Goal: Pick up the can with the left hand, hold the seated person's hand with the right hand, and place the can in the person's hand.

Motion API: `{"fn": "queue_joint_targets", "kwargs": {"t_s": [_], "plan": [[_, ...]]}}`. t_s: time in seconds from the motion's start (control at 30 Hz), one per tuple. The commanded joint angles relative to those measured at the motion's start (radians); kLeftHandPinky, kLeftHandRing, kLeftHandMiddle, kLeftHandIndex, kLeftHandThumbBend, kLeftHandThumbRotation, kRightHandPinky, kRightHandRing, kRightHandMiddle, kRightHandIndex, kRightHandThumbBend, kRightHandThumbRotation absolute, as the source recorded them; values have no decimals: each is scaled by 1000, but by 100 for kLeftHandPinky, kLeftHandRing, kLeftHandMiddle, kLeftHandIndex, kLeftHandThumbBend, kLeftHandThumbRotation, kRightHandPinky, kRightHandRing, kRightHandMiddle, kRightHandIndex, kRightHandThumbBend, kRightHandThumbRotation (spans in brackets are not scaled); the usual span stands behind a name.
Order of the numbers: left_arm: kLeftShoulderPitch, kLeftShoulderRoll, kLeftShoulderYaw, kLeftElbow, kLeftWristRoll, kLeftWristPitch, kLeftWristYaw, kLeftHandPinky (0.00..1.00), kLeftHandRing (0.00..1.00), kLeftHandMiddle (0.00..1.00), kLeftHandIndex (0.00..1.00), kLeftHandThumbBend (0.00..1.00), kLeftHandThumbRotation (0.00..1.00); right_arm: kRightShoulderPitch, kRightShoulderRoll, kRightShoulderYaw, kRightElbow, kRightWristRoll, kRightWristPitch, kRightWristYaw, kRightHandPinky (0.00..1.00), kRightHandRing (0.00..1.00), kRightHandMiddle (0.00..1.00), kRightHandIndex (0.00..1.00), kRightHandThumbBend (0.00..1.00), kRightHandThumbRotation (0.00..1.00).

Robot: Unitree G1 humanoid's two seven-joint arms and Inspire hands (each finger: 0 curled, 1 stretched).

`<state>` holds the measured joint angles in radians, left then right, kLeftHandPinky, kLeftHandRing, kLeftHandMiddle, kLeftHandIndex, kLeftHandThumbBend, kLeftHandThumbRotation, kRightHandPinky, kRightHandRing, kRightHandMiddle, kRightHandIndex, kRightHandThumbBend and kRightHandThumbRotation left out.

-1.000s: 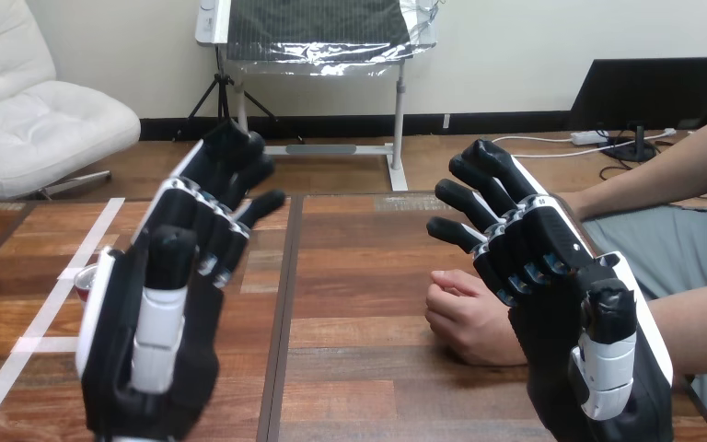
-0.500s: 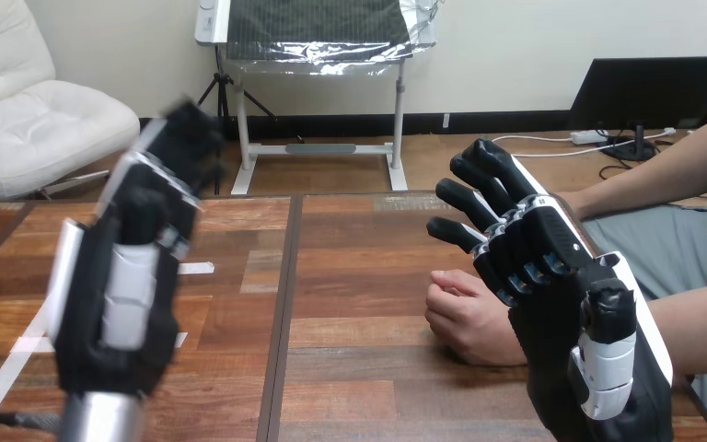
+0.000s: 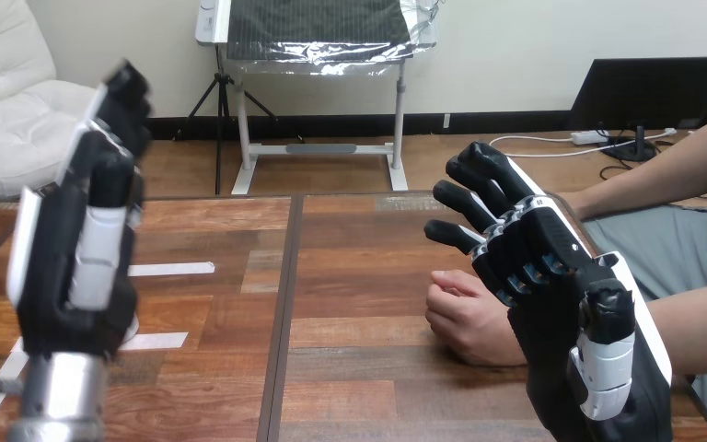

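My left hand [image 3: 74, 258] is raised over the table's left part, thumb side toward the camera, fingers straight and holding nothing. It covers the table surface behind it. My right hand [image 3: 562, 276] hangs at the right with its fingers spread and only slightly bent, open. The person's hand [image 3: 465, 322] rests on the table as a loose fist, just left of and below my right hand. My right palm covers the person's wrist, and whether the two touch I cannot tell.
Two white tape strips [image 3: 170, 269] [image 3: 152, 341] lie on the wooden table [image 3: 359, 276] right of my left hand. A dark seam [image 3: 281, 313] runs down the table's middle. The person's other forearm [image 3: 663, 175] reaches in at the upper right.
My left hand has swung to the left, uncovering the tape strips. My right hand and the person's hand have stayed put.
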<state>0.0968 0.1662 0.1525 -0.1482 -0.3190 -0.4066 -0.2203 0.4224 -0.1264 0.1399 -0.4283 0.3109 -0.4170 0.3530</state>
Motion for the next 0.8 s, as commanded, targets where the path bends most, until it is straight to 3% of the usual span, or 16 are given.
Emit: {"fn": "queue_joint_targets", "kwargs": {"t_s": [0.0, 0.33, 0.77], "plan": [[-112, 37, 32, 49, 12, -1, -12, 100, 99, 98, 95, 81, 77, -48, 4, -16, -24, 3, -18, 0, 83, 90, 91, 90, 84, 92], [-200, 57, 68, 141, 16, 0, -21, 100, 100, 100, 98, 77, 64, -51, 1, -20, -19, 11, -20, 6, 82, 90, 91, 90, 84, 91], [-285, 82, 87, 238, 114, 38, 39, 100, 99, 97, 96, 76, 61, -59, 0, -25, -15, 3, -29, 10, 81, 89, 91, 90, 81, 89]]}}
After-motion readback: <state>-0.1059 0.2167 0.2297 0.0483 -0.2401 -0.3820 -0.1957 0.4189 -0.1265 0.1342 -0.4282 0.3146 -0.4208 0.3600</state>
